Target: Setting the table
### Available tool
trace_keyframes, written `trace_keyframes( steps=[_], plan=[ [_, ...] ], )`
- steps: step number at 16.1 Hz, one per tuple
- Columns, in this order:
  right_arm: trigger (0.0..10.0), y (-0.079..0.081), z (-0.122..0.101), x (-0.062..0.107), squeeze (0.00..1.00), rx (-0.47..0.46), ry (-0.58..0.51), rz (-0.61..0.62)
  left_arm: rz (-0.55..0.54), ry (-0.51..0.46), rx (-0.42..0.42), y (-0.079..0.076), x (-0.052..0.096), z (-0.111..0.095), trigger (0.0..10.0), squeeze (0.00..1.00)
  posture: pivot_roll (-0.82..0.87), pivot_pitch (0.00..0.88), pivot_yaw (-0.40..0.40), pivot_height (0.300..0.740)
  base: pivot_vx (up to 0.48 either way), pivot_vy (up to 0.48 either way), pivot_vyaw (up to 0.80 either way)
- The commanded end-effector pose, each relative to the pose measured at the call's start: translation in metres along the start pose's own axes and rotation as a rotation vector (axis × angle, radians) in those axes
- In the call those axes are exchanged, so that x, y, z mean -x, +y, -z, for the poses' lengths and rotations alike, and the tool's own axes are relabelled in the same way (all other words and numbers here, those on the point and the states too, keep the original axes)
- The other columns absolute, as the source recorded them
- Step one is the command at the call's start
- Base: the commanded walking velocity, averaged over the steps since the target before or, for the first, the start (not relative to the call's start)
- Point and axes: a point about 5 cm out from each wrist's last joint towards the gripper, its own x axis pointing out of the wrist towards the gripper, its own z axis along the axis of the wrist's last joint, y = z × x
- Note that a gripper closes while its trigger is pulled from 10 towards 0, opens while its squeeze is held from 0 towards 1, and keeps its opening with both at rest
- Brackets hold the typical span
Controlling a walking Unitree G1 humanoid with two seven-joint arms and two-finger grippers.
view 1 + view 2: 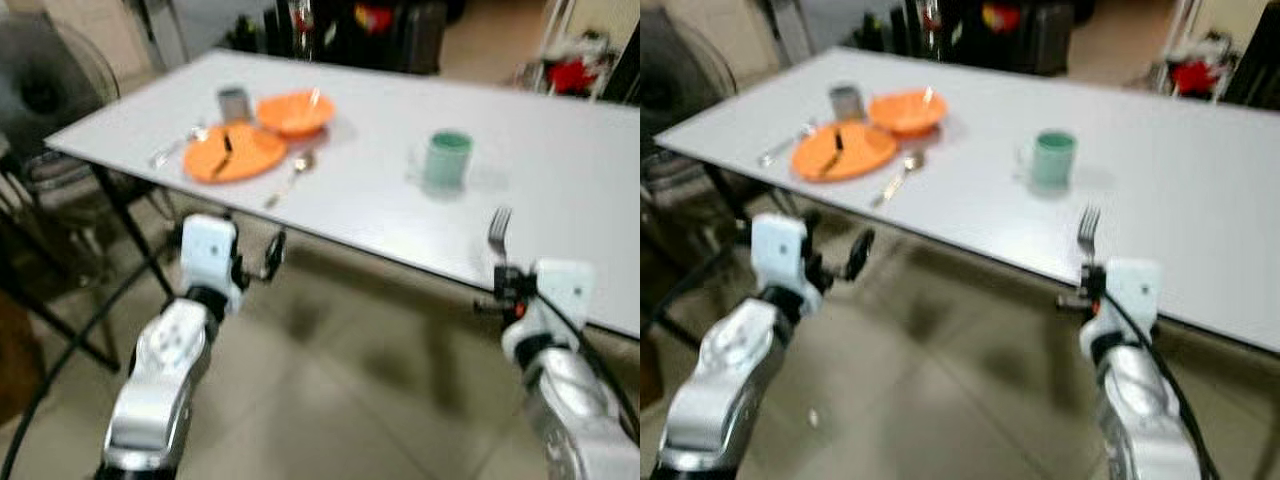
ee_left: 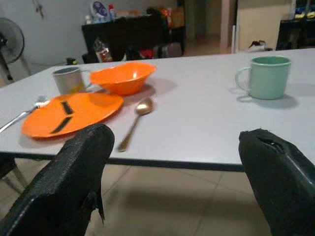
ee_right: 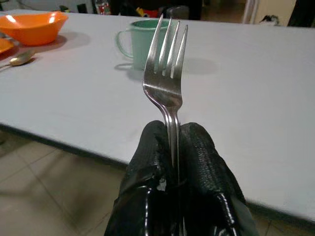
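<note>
My right gripper point(image 1: 500, 272) is shut on a silver fork point(image 3: 166, 73), holding it about level by the handle, tines forward, just off the near edge of the white table point(image 1: 560, 160). A green mug point(image 1: 446, 160) stands on the table beyond the fork. At the table's left end lie an orange plate point(image 1: 234, 152), an orange bowl point(image 1: 294, 112), a grey cup point(image 1: 233, 102), a spoon point(image 1: 294, 176) and another fork point(image 2: 22, 114). My left gripper point(image 1: 262, 258) is open and empty, held above table height just off the near edge, near the plate.
A standing fan point(image 1: 45, 80) and a dark chair point(image 1: 40, 190) are at the left of the table. Dark furniture and red items point(image 1: 570, 70) stand behind it. Tiled floor point(image 1: 350, 400) spreads under me.
</note>
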Motion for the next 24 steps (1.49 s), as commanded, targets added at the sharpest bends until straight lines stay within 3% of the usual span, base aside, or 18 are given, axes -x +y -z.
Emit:
trace_keyframes(
  steps=[1, 11, 15, 24],
  plan=[
    [10.0, -0.003, -0.005, -0.002, 0.00, 0.016, -0.018, 0.014, 0.008, -0.009, -0.025, -0.001, -0.002, -0.002, 10.0, 0.00, -0.11, 0.035, 0.102, 0.740, 0.000, 0.000, 0.00],
    [10.0, -0.004, -0.012, -0.003, 0.00, 0.033, -0.038, -0.004, 0.015, -0.020, 0.034, -0.001, 0.002, -0.002, 10.0, 0.00, -0.11, 0.042, 0.082, 0.740, 0.162, 0.000, -0.69],
    [10.0, 0.004, -0.014, -0.008, 0.00, 0.054, -0.042, -0.077, -0.024, -0.022, 0.036, 0.008, 0.007, -0.002, 10.0, 0.00, -0.10, 0.042, 0.074, 0.740, 0.284, 0.000, 0.00],
    [10.0, 0.027, -0.005, -0.011, 0.00, 0.007, 0.003, -0.254, -0.082, -0.014, 0.025, 0.017, 0.024, -0.002, 10.0, 0.00, -0.05, 0.041, 0.053, 0.740, 0.276, 0.000, 0.00]
  ],
)
